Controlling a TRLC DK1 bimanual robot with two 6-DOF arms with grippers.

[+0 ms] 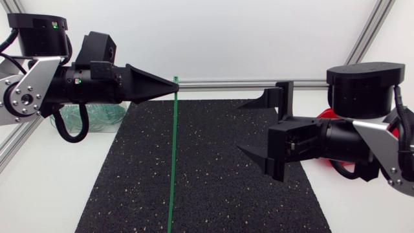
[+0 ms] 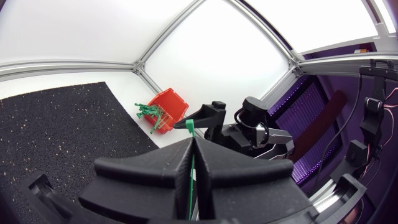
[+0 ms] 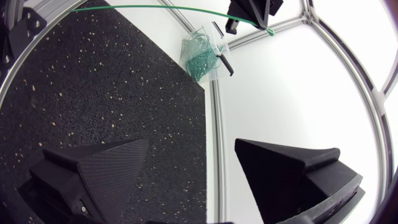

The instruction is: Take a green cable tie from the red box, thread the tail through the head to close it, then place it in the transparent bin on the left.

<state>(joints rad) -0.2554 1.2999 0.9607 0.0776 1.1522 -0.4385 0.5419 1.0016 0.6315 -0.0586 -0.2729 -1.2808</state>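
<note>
**Left gripper clenched on the green cable tie, right gripper open**

Pressed together at mid-table, the left gripper's two wedge fingers grasp the tie close to its head, which pokes out just past the fingertips. From there the strap runs straight toward the near edge, over the black mat. To the right, well apart from the tie, the right gripper is released: its fingers stand wide apart with nothing between them, pointing left. At the far left, just off the mat, the transparent bin holds a tangle of green ties and lies partly under the left arm. On the right side, the red box sits beside the mat, with green ties sticking out of it.
</note>
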